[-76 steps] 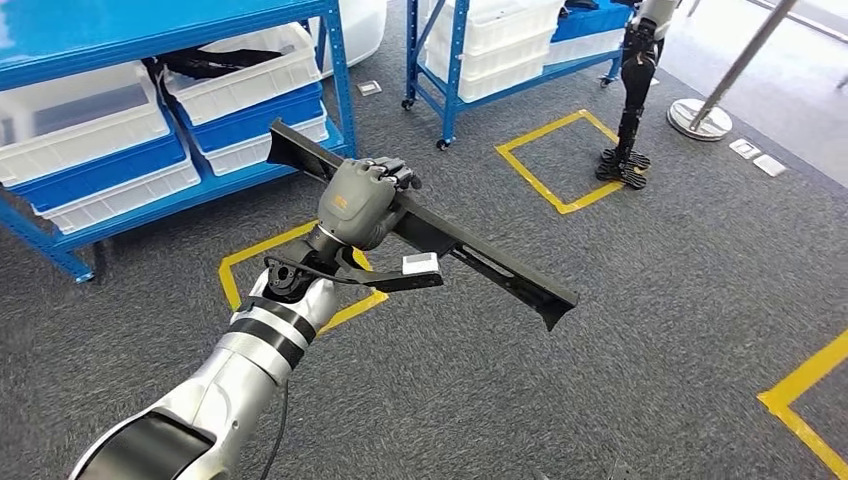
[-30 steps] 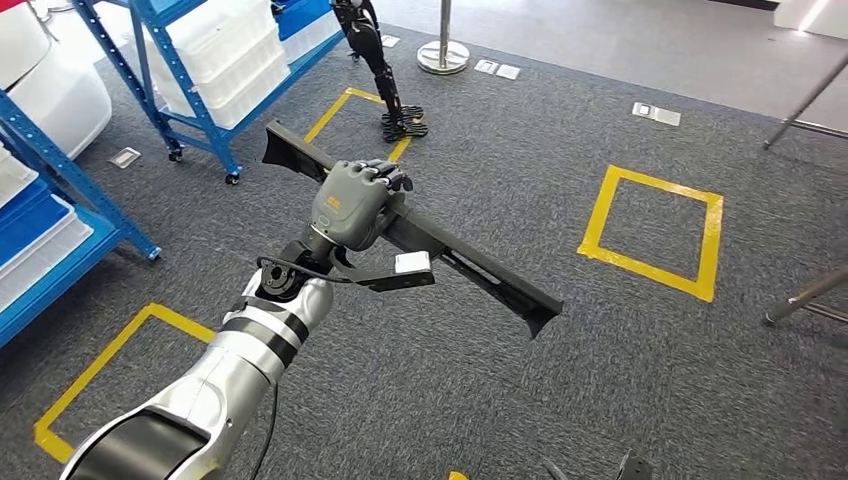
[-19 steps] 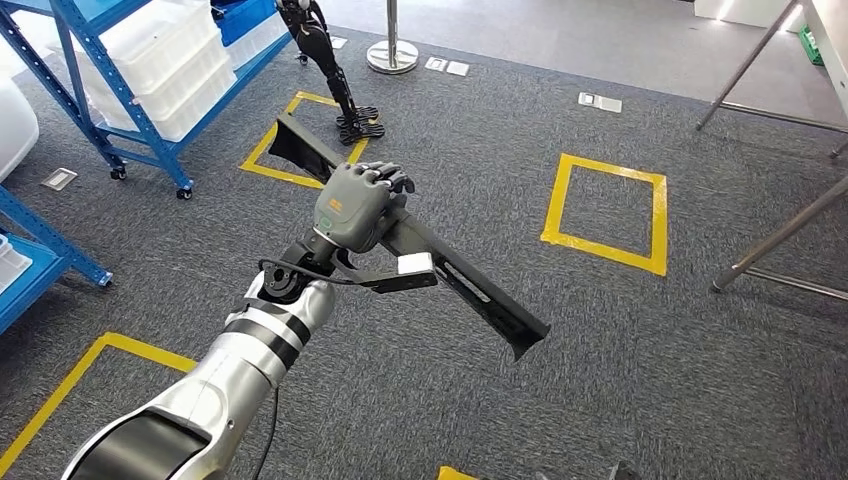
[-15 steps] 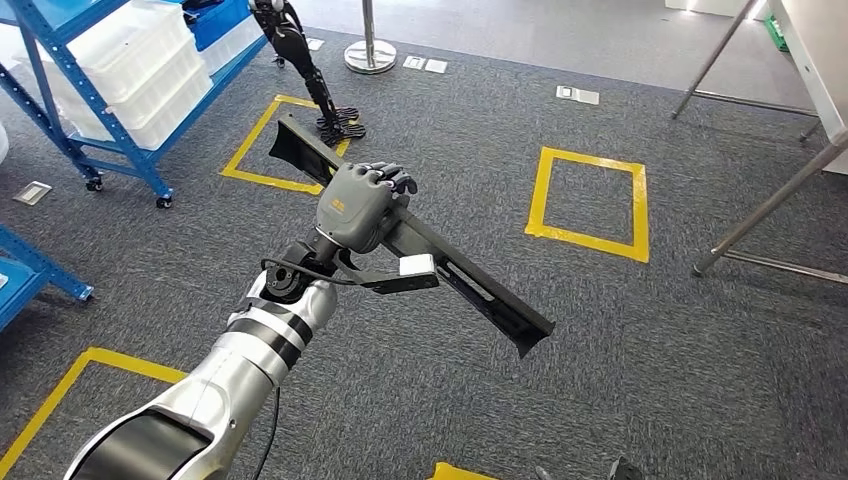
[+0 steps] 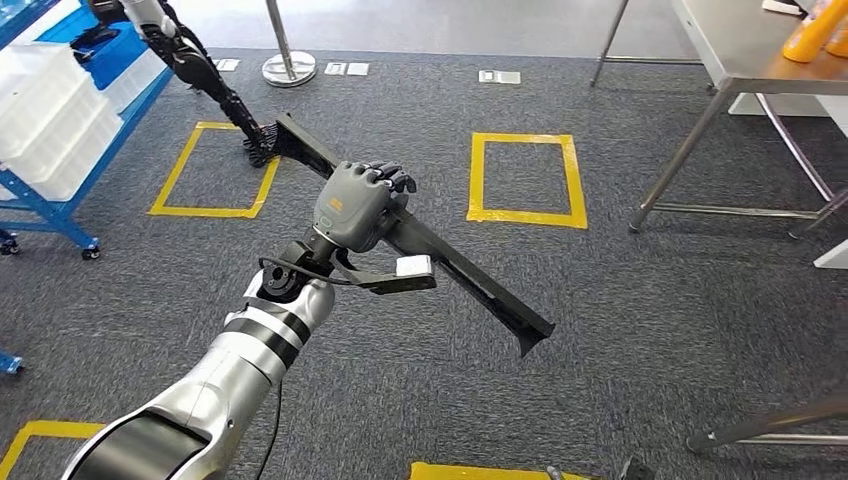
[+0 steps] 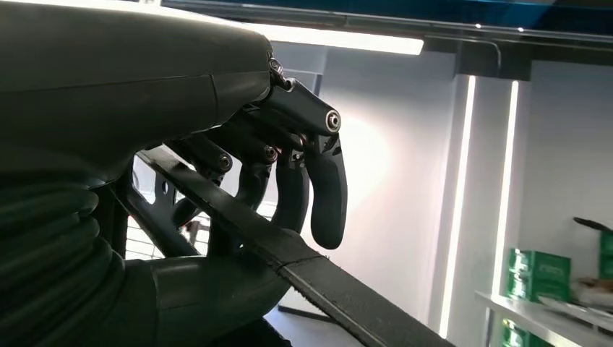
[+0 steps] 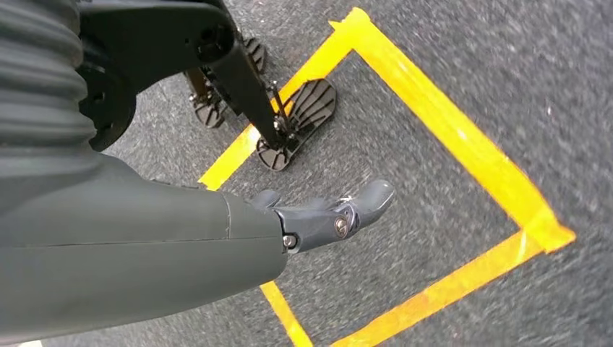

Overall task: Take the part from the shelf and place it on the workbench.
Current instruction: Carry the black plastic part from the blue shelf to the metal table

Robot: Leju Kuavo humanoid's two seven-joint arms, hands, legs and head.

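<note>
Left hand [image 5: 357,205] raised out front on its silver arm, fingers [image 6: 327,189] curled over the part [image 5: 470,280], gripping it near the middle. Part is a long black bar, slanting, flared at both ends (held clear above the carpet [image 5: 640,310]). Right hand [image 7: 181,231] hangs low, fingers loose, holding nothing. Steel workbench [image 5: 745,60] stands far right; blue shelf [image 5: 50,190] far left; yellow tape squares [image 5: 522,180] between.

Head view: I get even, bright light; the carpet [image 5: 650,300] is sharp, with soft shadows.
Left wrist view: I'm looking into glare from a ceiling light strip [image 6: 340,40] and wall strips; the left hand [image 6: 217,173] reads dark, nearly a silhouette.
Right wrist view: daylight-bright, yellow floor tape [image 7: 448,130] slightly blurred; the right hand [image 7: 181,238] is soft-edged up close.
</note>
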